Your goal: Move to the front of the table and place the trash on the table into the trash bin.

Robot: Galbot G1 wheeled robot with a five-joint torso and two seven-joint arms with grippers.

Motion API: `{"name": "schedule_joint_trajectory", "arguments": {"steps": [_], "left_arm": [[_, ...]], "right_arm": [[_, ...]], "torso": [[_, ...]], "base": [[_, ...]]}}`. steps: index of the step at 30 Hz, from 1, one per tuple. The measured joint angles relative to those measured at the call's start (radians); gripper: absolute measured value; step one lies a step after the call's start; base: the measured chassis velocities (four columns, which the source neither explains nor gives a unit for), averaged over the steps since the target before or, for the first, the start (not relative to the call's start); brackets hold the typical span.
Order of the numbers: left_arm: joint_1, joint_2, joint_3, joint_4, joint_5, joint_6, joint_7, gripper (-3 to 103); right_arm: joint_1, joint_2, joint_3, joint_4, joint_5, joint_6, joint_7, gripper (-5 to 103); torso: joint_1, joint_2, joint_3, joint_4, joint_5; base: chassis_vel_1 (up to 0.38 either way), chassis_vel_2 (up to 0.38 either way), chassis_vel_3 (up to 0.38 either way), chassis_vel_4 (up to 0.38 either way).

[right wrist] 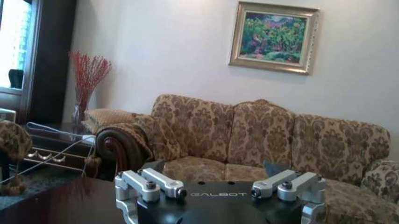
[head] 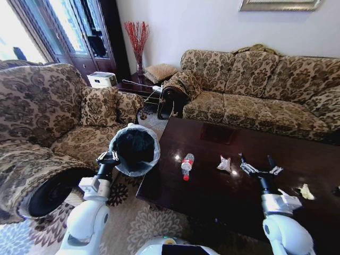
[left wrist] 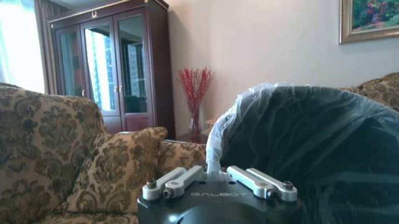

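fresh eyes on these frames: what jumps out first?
The round black-lined trash bin held up tilted at the table's left end, its pale rim pinched by the left gripper. Next, the clear plastic bottle with a red cap lying on the glossy dark brown table, crumpled white paper beside it. The right gripper hovers open above the tabletop.

"GALBOT" in pale letters on black body of left pincer (left wrist: 218, 179); same "GALBOT" on right pincer (right wrist: 218, 179). Bottle (head: 187, 166) label too small to read.
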Motion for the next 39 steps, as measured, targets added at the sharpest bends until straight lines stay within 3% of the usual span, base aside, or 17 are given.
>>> {"name": "schedule_joint_trajectory", "arguments": {"steps": [3, 8, 11, 22, 29, 32, 39], "left_arm": [[0.002, -0.008, 0.003, 0.059, -0.001, -0.074, 0.002, 2], [-0.001, -0.006, 0.008, 0.064, -0.004, -0.095, 0.001, 2], [-0.006, -0.001, 0.008, 0.064, -0.003, -0.096, -0.013, 2], [-0.024, 0.016, -0.023, 0.042, -0.004, -0.102, -0.051, 2], [-0.031, 0.050, -0.043, 0.040, -0.028, -0.046, -0.054, 2], [-0.028, 0.077, -0.041, 0.024, -0.067, 0.013, -0.071, 2], [-0.030, 0.087, -0.038, 0.017, -0.097, 0.046, -0.082, 2]], "right_arm": [[0.022, 0.016, -0.099, -0.016, -0.059, -0.026, 0.010, 100], [0.055, 0.038, -0.236, -0.033, -0.137, -0.064, 0.022, 100], [0.066, 0.040, -0.252, -0.008, -0.131, -0.072, 0.021, 100], [0.072, 0.068, -0.336, -0.081, -0.072, -0.069, 0.035, 100], [0.153, 0.083, -0.494, -0.233, -0.062, -0.043, 0.077, 100], [0.189, 0.095, -0.576, -0.273, -0.076, -0.045, 0.107, 100], [0.197, 0.103, -0.627, -0.280, -0.096, -0.089, 0.147, 100]], "torso": [[0.000, 0.000, 0.000, 0.0006, -0.0004], [0.000, 0.000, 0.000, 0.0005, 0.0008], [0.000, 0.000, 0.000, 0.0008, -0.0010], [0.000, 0.000, 0.000, 0.0004, 0.0000], [0.000, 0.000, 0.000, 0.0004, -0.0002], [0.000, 0.000, 0.000, 0.0005, -0.0002], [0.000, 0.000, 0.000, 0.0003, -0.0001]], "base": [[0.000, 0.000, 0.000, 0.000], [0.000, 0.000, 0.000, 0.000], [0.000, 0.000, 0.000, 0.000], [0.000, 0.000, 0.000, 0.000], [0.000, 0.000, 0.000, 0.000], [0.000, 0.000, 0.000, 0.000], [0.000, 0.000, 0.000, 0.000]]}}
